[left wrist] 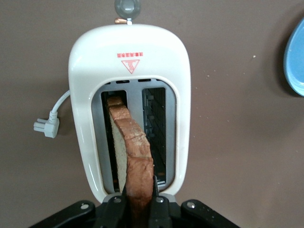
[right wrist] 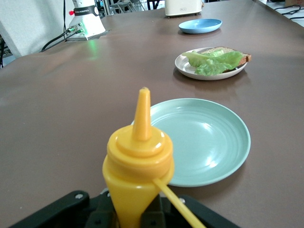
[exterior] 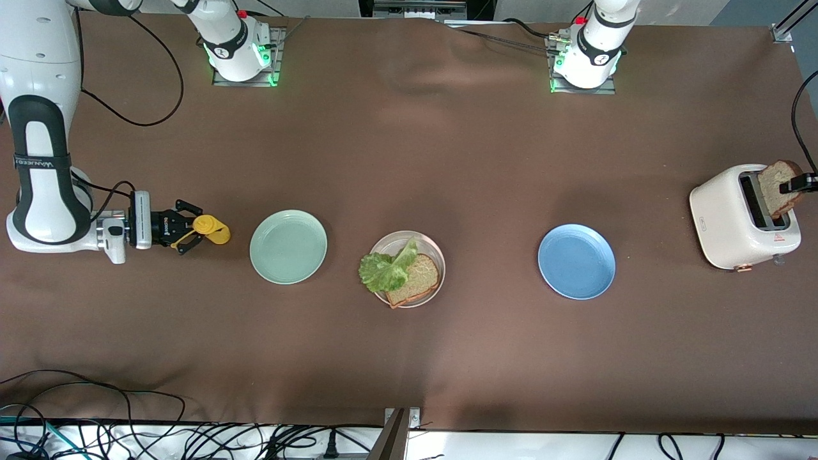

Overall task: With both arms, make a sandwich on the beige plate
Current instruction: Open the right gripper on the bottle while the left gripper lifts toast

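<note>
We count three plates in a row across the middle of the front view: a mint plate (exterior: 288, 246) toward the right arm's end, the beige plate (exterior: 408, 268) at centre frame, and a blue plate (exterior: 576, 260) toward the left arm's end. There are two bread slices. One slice (exterior: 418, 278) lies on the beige plate with a single lettuce leaf (exterior: 386, 267) draped over it and hanging past the rim. The other slice (left wrist: 130, 156) stands upright, partly out of one slot of the toaster (exterior: 735, 223) at the right edge of the frame. There is one yellow bottle (exterior: 211, 230).

The left gripper (left wrist: 140, 202) is over the toaster, its fingers (left wrist: 159, 211) clamped on the edge of that slice. The right gripper (exterior: 185, 233), at mid-left of the front view beside the mint plate, has its fingers closed on the bottle.

The bench (exterior: 409, 160) is covered in plain brown cloth. Black cables trail along the lower left of the frame, and green lights glow at both arm bases at the top.

Only the left wrist view shows the toaster's red triangle mark and a white plug (left wrist: 46, 126) lying beside it. Only the right wrist view shows the bottle's pointed nozzle (right wrist: 143, 114).
</note>
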You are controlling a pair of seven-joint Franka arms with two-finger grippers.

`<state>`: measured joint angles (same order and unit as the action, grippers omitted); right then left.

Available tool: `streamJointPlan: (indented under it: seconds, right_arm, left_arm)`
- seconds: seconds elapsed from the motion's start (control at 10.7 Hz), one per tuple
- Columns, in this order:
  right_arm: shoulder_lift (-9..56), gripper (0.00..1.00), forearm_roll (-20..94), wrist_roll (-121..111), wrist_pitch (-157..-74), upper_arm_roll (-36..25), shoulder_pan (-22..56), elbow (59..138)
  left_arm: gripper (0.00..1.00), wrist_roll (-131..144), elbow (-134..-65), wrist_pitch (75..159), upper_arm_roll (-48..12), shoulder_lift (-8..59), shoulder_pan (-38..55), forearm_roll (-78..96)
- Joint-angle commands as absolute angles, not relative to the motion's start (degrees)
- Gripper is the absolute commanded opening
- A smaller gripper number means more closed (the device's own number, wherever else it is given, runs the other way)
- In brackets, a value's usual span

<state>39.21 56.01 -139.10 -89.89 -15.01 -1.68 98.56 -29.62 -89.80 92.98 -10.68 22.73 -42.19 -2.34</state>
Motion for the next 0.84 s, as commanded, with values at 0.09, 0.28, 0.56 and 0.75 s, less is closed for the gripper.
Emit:
streamJointPlan:
  seconds: [0.09, 0.28, 0.56, 0.75]
  right_arm:
    - [40.86, 0.00, 58.09, -144.57, -88.15, -14.15, -3.77, 98.35]
    - [42.53, 0.00, 59.58, -147.82, -88.16, -14.15, -4.66, 98.17]
    - [42.45, 0.53, 62.31, -147.04, -87.63, -14.15, -4.75, 98.26]
    - [42.28, 1.00, 60.74, -146.96, -87.63, -15.11, -4.66, 98.09]
  left_arm:
    - [0.00, -29.27, -80.01, 80.45, -11.95, 22.94, -40.97, -3.52]
    - [0.00, -29.01, -75.43, 74.64, -11.87, 22.94, -37.90, -2.73]
    - [0.00, -24.21, -74.62, 72.60, -11.78, 22.85, -31.57, 3.22]
    - [0.00, -17.17, -74.62, 72.60, -11.78, 23.11, -27.88, 9.29]
